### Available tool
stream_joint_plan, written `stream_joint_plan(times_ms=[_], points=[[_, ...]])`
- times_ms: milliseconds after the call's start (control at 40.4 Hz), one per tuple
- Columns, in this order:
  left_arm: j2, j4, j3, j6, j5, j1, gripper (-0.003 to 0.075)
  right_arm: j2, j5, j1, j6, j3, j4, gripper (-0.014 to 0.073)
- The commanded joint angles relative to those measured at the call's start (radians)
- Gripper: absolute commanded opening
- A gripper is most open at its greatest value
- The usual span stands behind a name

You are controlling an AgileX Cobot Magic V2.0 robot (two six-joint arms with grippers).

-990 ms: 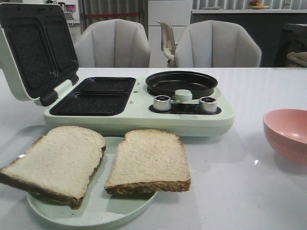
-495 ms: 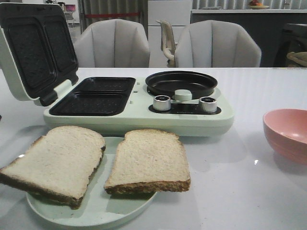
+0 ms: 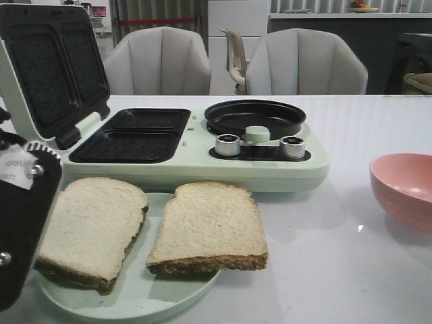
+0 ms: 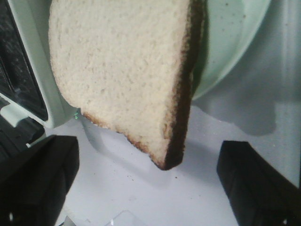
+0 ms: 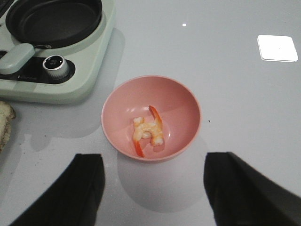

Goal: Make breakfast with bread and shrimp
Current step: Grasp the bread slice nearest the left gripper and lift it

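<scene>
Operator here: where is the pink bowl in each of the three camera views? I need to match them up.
Front view: the pink bowl sits at the right edge, on the table and cut off by the frame.
Left wrist view: not in it.
Right wrist view: the bowl is near the centre, with the shrimp inside.
Shared landmark: the breakfast maker's round black pan, beside the bowl in front and right wrist views.

A mint-green breakfast maker (image 3: 202, 158) is sitting on the white table (image 3: 351, 270), its lid (image 3: 47, 74) standing open over two dark sandwich plates. A black pan (image 3: 255, 118) is resting behind two knobs (image 3: 228, 144). Two grey chairs (image 3: 307, 64) are standing beyond the table.
</scene>
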Motion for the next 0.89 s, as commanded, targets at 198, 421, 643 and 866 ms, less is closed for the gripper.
stream_joint_plan(times_ms=[198, 421, 643, 866], points=[[0.084, 0.147, -0.026, -0.112, 0.076, 0.001, 0.0634, 0.008, -0.076, 0.003, -0.005, -0.030, -0.005, 0.0555], [0.123, 0.173, -0.035, -0.163, 0.104, 0.001, 0.0634, 0.008, -0.076, 0.003, -0.005, -0.030, -0.005, 0.0555], [0.135, 0.183, -0.038, -0.163, 0.125, 0.001, 0.0554, 0.008, -0.076, 0.003, -0.005, -0.030, -0.005, 0.0555], [0.135, 0.183, -0.038, -0.163, 0.125, 0.001, 0.0333, 0.008, -0.076, 0.003, -0.005, -0.030, -0.005, 0.0555]])
